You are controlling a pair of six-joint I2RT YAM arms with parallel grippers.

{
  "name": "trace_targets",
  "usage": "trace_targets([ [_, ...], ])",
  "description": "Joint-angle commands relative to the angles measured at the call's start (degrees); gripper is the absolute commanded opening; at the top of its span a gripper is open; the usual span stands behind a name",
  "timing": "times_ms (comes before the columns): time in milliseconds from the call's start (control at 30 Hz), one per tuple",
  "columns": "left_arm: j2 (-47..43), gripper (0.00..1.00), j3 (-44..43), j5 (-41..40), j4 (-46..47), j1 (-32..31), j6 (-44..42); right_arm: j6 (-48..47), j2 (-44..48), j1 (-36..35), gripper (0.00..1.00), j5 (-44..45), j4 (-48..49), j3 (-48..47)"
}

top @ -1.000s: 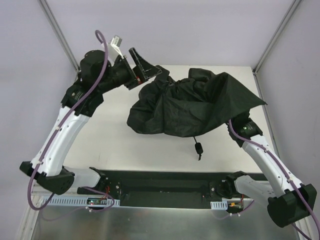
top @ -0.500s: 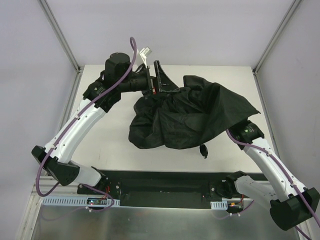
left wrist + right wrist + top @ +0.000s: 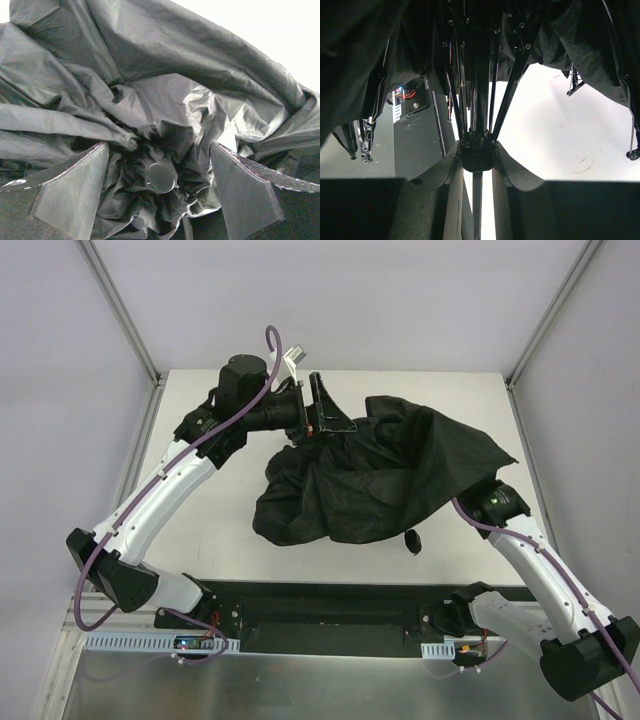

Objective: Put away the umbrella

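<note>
The black umbrella (image 3: 385, 470) is held half collapsed above the white table (image 3: 200, 510), its canopy bunched and loose. Its small handle (image 3: 411, 540) pokes out at the near edge. My left gripper (image 3: 335, 420) is at the canopy's far left end. In the left wrist view this gripper (image 3: 159, 150) stands open, its fingers (image 3: 70, 195) on either side of the round top cap (image 3: 161, 177) and crumpled fabric. My right gripper (image 3: 478, 155) is under the canopy, shut on the black runner (image 3: 478, 159) on the metal shaft (image 3: 477, 200), with ribs fanning out above. The canopy hides these jaws from the top camera.
The right arm's wrist (image 3: 495, 502) sticks out from under the canopy's right side. A black base plate (image 3: 330, 615) runs along the near edge between the arm bases. Metal frame posts (image 3: 120, 310) stand at the table's back corners.
My left arm has swung right from the back left, bringing its open jaws over the umbrella's top cap. The canopy has sagged and shifted, and the handle has moved slightly right.
</note>
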State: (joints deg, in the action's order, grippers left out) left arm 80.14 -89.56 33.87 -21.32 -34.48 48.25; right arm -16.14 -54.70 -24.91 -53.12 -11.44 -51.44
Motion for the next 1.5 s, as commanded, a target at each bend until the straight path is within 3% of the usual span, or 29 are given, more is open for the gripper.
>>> trace_targets([
  [0,-6.2,0.81,0.69,-3.62,-1.62,1.25,-0.71,-2.32,1.52,-0.23,0.0,0.3,6.17,-5.07],
  [100,-9.29,0.98,3.33,-6.26,-1.62,2.14,1.32,-1.88,1.52,-0.41,0.0,0.3,6.17,-5.07],
  [367,-2.54,0.99,-0.08,2.95,1.63,0.56,3.61,-0.56,1.52,-0.67,0.0,0.3,7.48,-4.9],
  [600,1.86,0.99,-2.46,3.66,4.09,-0.59,3.61,1.55,1.96,-2.08,0.0,0.57,8.81,-4.81],
  [667,3.79,0.9,-3.6,4.71,5.84,-0.59,4.48,2.69,1.96,-2.25,0.0,0.74,9.42,-4.64],
  [833,6.0,0.51,-5.8,7.0,7.26,-0.59,6.15,7.43,1.35,-2.43,0.0,2.23,10.65,-5.07],
  [933,5.82,0.35,-5.19,8.05,7.43,-0.76,6.77,10.94,1.79,-2.43,0.0,3.55,15.03,-4.37],
  [1033,4.86,0.08,-4.75,6.22,7.43,-0.59,6.86,14.11,1.09,-2.52,0.0,5.13,16.98,-4.63],
  [1100,4.06,0.0,-5.1,4.46,7.43,-0.5,6.68,16.04,1.08,-2.43,0.0,7.58,16.63,-4.55],
  [1200,3.1,0.0,-6.33,2.18,7.43,-0.24,7.64,18.86,1.78,-2.52,0.22,12.33,14.43,-3.76],
  [1267,2.4,0.0,-6.68,0.68,7.43,0.29,9.31,20.7,3.88,-2.52,0.55,15.23,13.9,-1.92],
  [1467,1.07,0.0,-7.47,-0.47,7.52,3.63,12.83,25.19,11.09,-3.74,0.73,20.86,11.97,5.02],
])
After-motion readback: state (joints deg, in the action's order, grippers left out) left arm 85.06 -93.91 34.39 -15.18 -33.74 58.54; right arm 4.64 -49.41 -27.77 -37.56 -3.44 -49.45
